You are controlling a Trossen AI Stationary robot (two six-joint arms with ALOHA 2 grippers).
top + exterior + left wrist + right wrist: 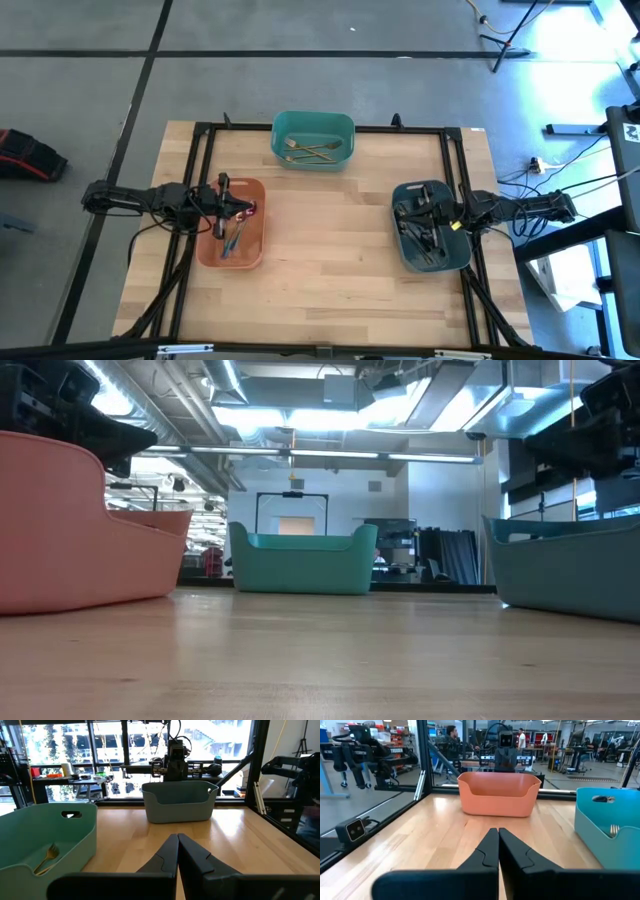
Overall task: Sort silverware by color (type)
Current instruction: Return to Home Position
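Gold forks and spoons [310, 151] lie in the teal bin [313, 139] at the table's far edge; one gold fork [47, 857] shows in the left wrist view. Iridescent pieces [235, 235] lie in the orange bin [232, 222] on the left. Dark pieces [420, 232] lie in the grey-blue bin [431, 226] on the right. My left gripper [177, 840] hovers over the orange bin, shut and empty. My right gripper [498, 834] hovers over the grey-blue bin, shut and empty.
Bare wooden tabletop [330, 250] lies between the three bins. A black metal frame [200, 135] runs along the table's edges. Beyond the table, people and workshop equipment show in the right wrist view.
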